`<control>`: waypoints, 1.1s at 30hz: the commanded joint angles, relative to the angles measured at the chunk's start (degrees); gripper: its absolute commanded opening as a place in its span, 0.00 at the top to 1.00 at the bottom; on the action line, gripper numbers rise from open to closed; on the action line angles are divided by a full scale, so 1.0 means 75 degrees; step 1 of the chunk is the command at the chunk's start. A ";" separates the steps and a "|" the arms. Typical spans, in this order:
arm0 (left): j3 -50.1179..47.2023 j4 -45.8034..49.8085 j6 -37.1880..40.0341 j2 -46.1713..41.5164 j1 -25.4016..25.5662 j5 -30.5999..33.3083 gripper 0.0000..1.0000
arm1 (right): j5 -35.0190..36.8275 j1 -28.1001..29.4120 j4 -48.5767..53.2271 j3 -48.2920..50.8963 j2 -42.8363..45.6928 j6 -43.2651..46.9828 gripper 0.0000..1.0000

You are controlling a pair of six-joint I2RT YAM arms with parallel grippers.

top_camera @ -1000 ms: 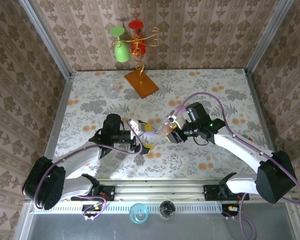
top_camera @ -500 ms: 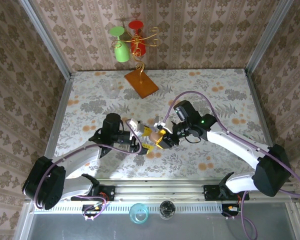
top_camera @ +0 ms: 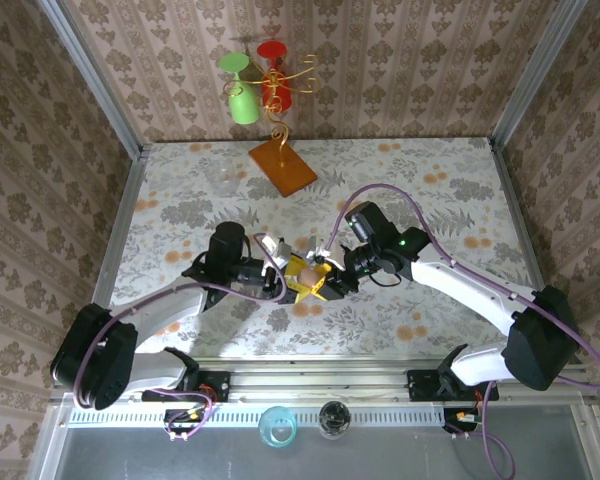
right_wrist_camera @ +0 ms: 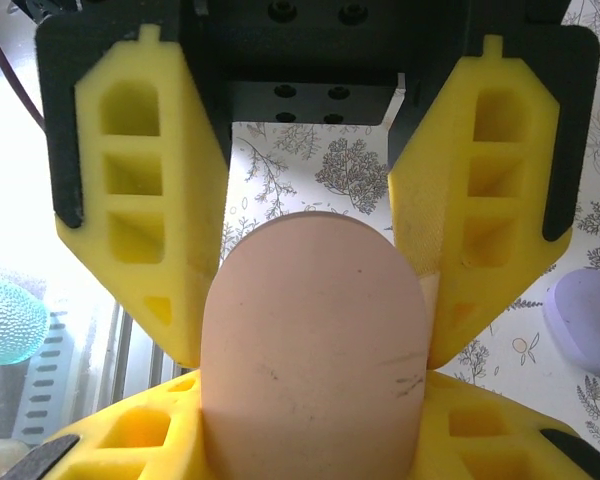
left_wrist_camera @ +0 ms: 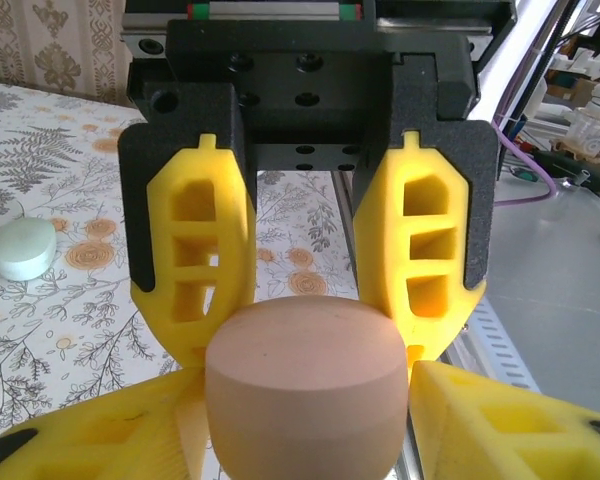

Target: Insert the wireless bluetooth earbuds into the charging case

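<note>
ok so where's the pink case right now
In the top view the pink case is mid-table, toward the near edge, between the facing tips of the left gripper and right gripper.

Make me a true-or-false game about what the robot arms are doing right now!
1. The left gripper and the right gripper both have fingers on either side of the pink case. True.
2. The gripper fingers are blue. False: they are yellow.
3. A green glass and a red glass hang on the rack at the back. True.
4. The right gripper holds the lilac case. False: the lilac case lies on the table, and that gripper holds the pink one.
</note>
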State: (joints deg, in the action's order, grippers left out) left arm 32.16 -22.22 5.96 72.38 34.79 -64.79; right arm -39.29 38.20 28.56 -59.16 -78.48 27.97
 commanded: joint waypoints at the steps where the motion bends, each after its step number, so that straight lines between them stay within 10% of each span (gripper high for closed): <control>1: 0.0299 0.0080 -0.0031 0.0093 0.0025 -0.0454 0.48 | -0.0165 0.0045 -0.0231 0.0024 0.0127 0.0204 0.72; 33: 0.0384 0.0408 0.0179 0.0307 0.0014 -0.0467 0.39 | -0.0251 -0.0007 -0.0958 0.0412 0.0550 -0.0021 0.73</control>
State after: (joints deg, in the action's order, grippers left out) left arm 33.41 -21.39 6.02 73.93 34.76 -67.07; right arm -38.22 38.13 24.40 -55.75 -75.70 28.27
